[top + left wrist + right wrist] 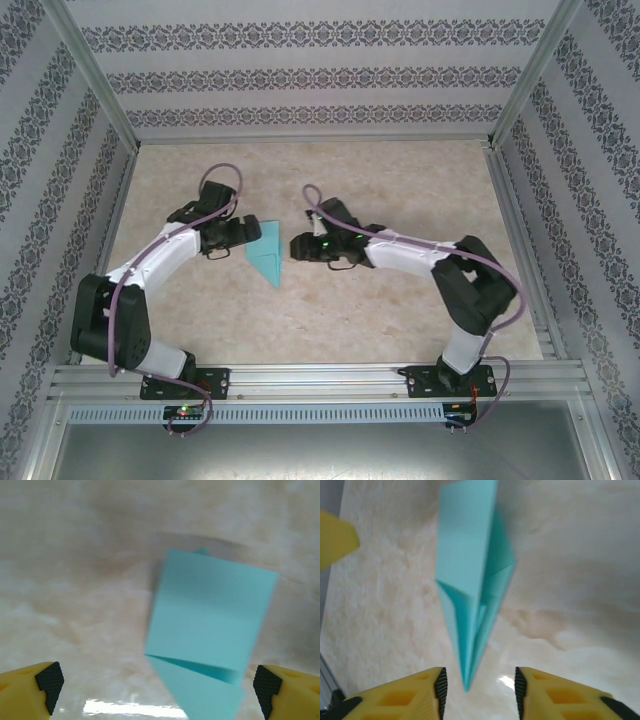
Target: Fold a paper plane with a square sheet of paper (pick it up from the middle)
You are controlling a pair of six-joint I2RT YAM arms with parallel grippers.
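The pointed tip of the paper plane (470,595) is seen in the right wrist view between the half-parted pads of the right gripper (480,690), pinched by neither. In the left wrist view the left gripper (157,687) is spread wide and released, with the plane's broad folded end lying just ahead. From above, the plane is shown on the marbled table (400,310) between both grippers, with bare tabletop left around it up to the patterned walls (320,75).
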